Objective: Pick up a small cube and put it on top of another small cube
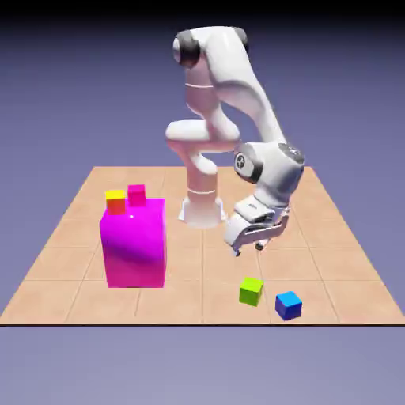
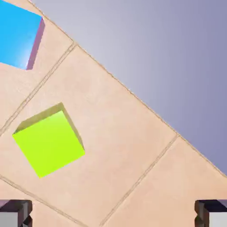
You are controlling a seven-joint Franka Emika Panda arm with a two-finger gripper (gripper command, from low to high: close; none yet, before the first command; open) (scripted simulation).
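Gripper [image 1: 248, 248] spread wide, empty, hovering above table [image 1: 79, 206]. Green cube [image 1: 251, 291] just below-ahead of it, off-centre in hand view; blue cube [image 1: 288, 304] just beside green.

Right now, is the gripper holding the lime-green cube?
No, the gripper hangs open above the table, and the lime-green cube sits on the tiles untouched.

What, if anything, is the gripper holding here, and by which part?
Nothing is held. The gripper hangs open above the table, its fingertips apart with only tiles between; the lime-green cube lies untouched near the blue cube.
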